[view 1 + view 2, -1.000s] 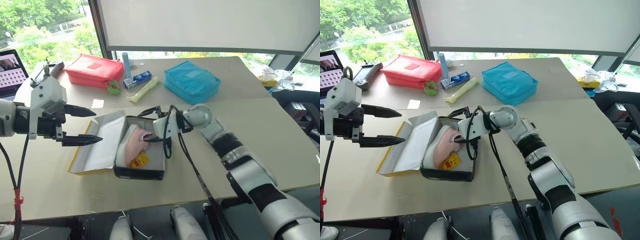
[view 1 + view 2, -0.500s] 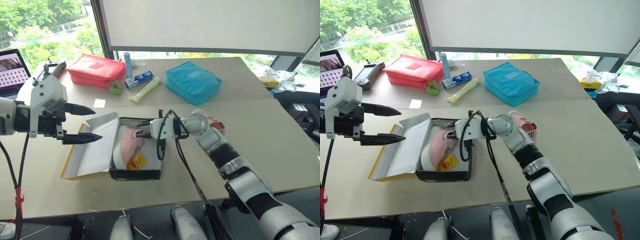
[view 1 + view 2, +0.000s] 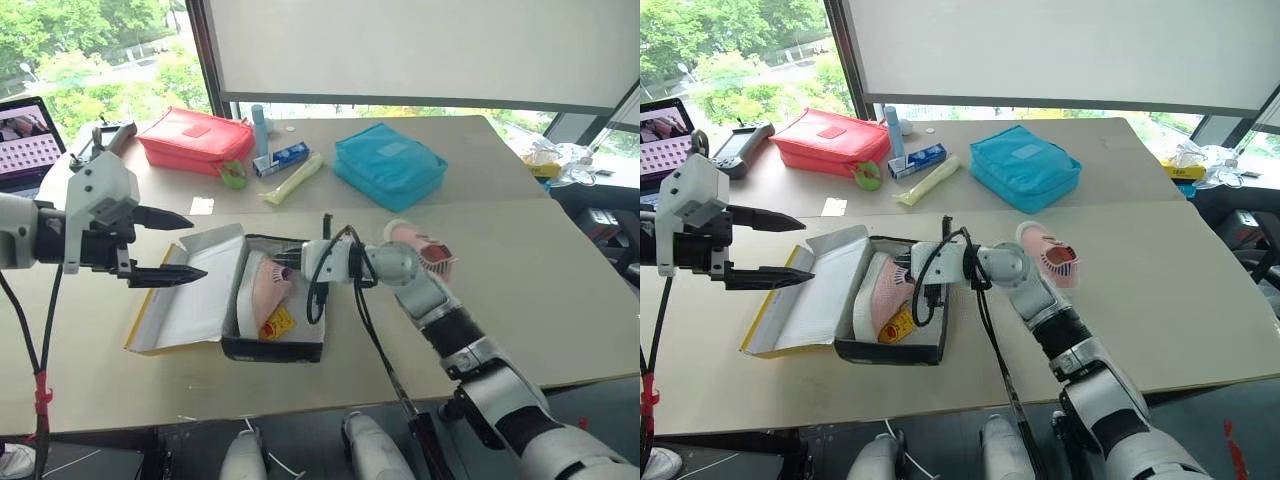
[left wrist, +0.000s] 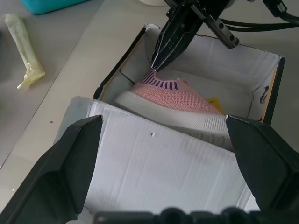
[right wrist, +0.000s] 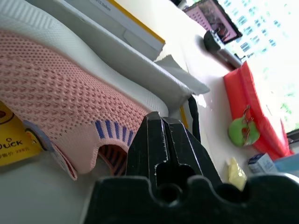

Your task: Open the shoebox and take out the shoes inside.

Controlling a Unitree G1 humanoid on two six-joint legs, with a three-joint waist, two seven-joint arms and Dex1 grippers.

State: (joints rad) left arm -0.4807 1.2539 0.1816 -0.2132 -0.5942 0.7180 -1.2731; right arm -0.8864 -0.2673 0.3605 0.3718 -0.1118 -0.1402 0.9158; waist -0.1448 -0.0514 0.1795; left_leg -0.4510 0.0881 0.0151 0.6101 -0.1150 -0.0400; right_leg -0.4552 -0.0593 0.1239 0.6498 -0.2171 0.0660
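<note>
The shoebox (image 3: pixel 275 349) lies open on the table, its white-lined lid (image 3: pixel 190 295) folded out to the left. One pink shoe (image 3: pixel 262 290) rests tilted on its side inside. My right gripper (image 3: pixel 283 262) reaches into the box from the right and is shut, pinching that shoe's striped collar (image 4: pixel 161 83). A second pink shoe (image 3: pixel 425 245) lies on the table behind my right forearm. To the left, my left gripper (image 3: pixel 195 246) hovers open above the lid, holding nothing.
A yellow tag (image 3: pixel 277 322) lies in the box. Behind it sit a red pouch (image 3: pixel 190 138), a blue pouch (image 3: pixel 388 165), a small blue carton (image 3: pixel 277 158) and a pale wrapped tube (image 3: pixel 292 178). A laptop (image 3: pixel 25 140) stands at the far left.
My right gripper has shut at the collar of the shoe in the box and its wrist has rolled. The shoe now stands more on its side. My left gripper has kept still.
</note>
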